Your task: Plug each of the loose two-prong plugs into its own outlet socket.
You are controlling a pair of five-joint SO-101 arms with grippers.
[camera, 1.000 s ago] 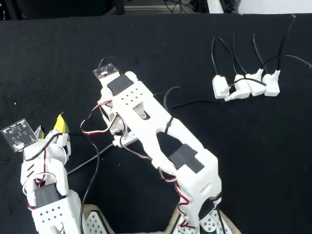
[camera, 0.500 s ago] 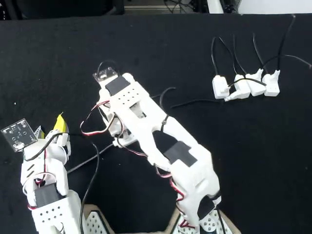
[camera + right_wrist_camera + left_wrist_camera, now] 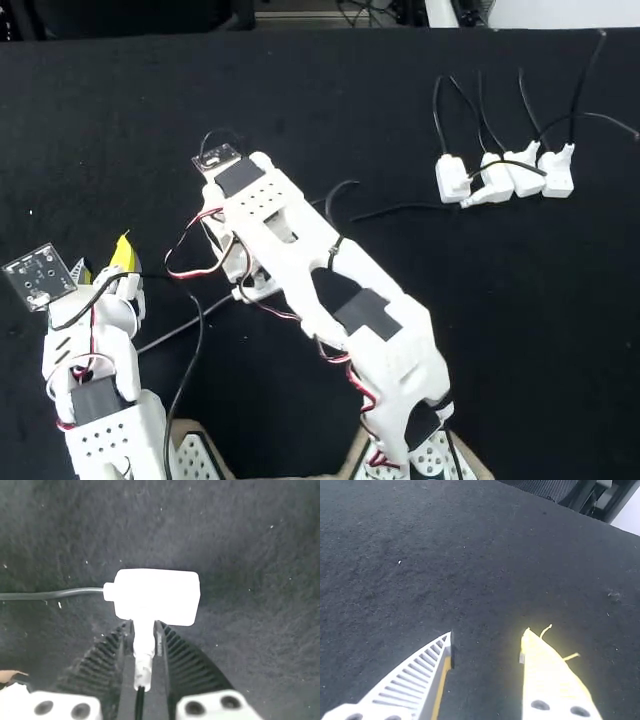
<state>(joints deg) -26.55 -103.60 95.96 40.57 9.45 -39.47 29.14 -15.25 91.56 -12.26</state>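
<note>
Over the black worktop (image 3: 320, 100) my left hand (image 3: 486, 642) hangs spread and spare, well apart from the outlet socket (image 3: 155, 595); my right hand (image 3: 143, 629) pinches the two-prong plug (image 3: 143, 647) by its stem, touching that socket, probably to press it home

plug (image 3: 143, 652): white, narrow, clamped in right gripper (image 3: 143, 626), nose touching socket | socket (image 3: 157, 596): white rounded block, left of centre, black cable (image 3: 50, 594) leaving one side | far right: row of four white plug-socket pieces (image 3: 505, 175), side by side
</note>
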